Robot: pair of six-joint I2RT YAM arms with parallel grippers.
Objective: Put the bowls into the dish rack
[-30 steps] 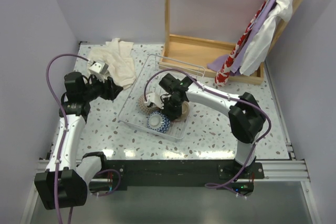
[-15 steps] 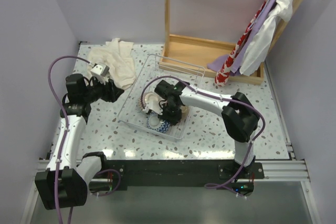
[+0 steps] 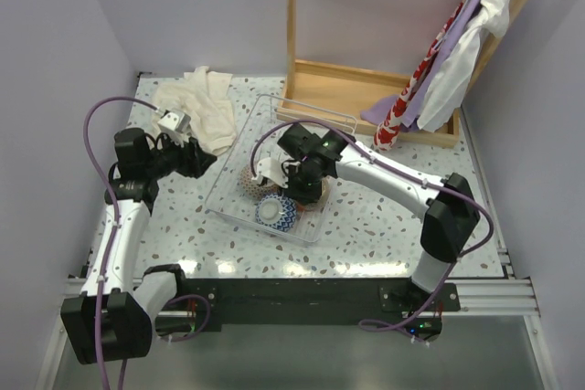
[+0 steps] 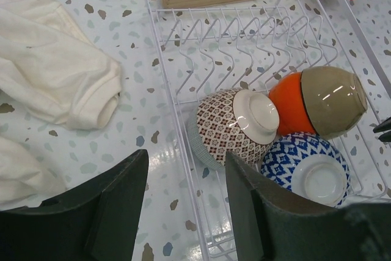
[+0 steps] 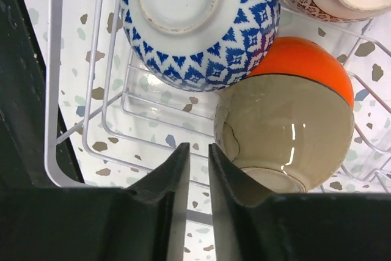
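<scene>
The clear wire dish rack (image 3: 274,116) lies mid-table. In it, upside down or tilted, lie a blue-patterned bowl (image 3: 275,212), a brown-patterned bowl (image 3: 249,182), an orange bowl (image 4: 287,105) and a tan bowl (image 4: 333,99) leaning on it. My right gripper (image 3: 302,180) hovers over the rack's near end. In the right wrist view its fingers (image 5: 194,150) stand almost together with nothing between them, just left of the tan bowl (image 5: 287,132) and below the blue bowl (image 5: 195,22). My left gripper (image 3: 203,157) is open and empty, left of the rack, facing the brown-patterned bowl (image 4: 235,126).
A crumpled white cloth (image 3: 196,102) lies at the back left. A wooden frame (image 3: 366,89) stands behind the rack, with clothes (image 3: 448,52) hanging at the back right. The rack's wire wall (image 5: 52,90) runs close to my right gripper's right.
My right gripper has risen a little over the bowls. Its elbow has moved right. The left arm has barely moved.
</scene>
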